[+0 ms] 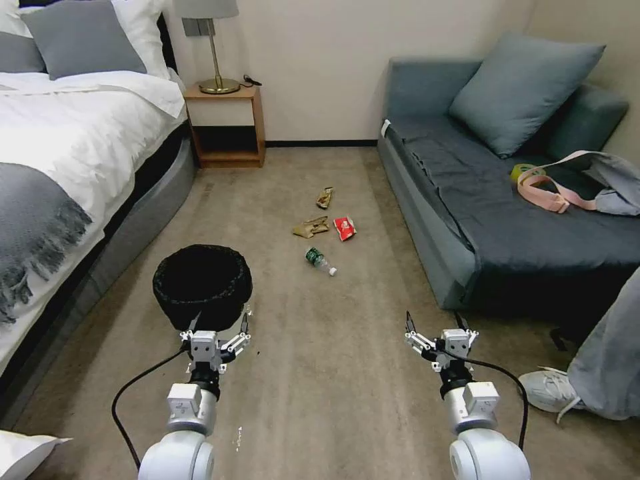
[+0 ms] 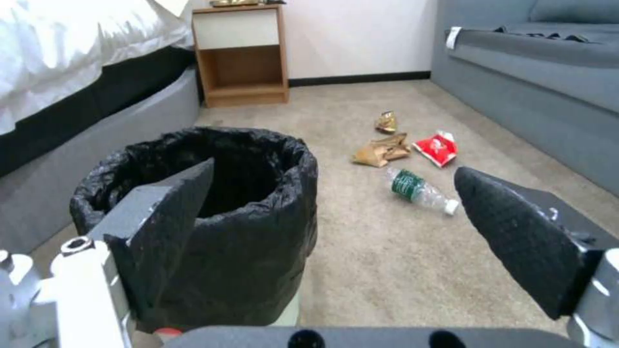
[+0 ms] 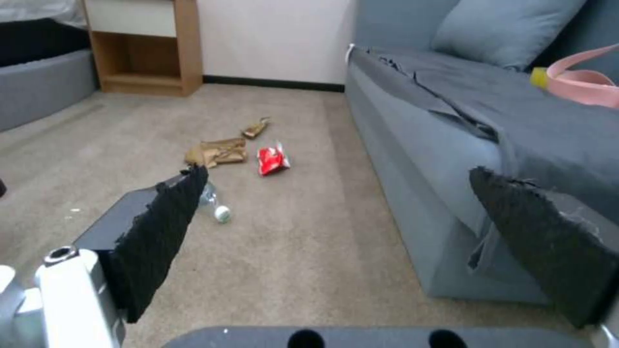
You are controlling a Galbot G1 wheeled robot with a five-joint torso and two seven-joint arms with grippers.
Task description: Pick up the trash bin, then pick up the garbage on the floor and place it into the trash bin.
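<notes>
- Stood on the floor beside the bed: trash bin (image 1: 202, 285), not yet lifted.
- Hovered just short of it: left gripper (image 1: 217, 325), fingers (image 2: 169, 212) spread (right gripper (image 1: 436, 325) likewise released).
- Called for next, probably: closing on the rim.

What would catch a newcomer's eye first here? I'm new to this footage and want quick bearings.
Probably the trash bin with its crinkled black liner, standing on the carpet by the bed, with the open left claw just short of its near side. Next, the garbage scattered mid-floor between bed and sofa: a bottle, a red packet and two brownish wrappers. The right claw hangs open over bare carpet near the sofa.
</notes>
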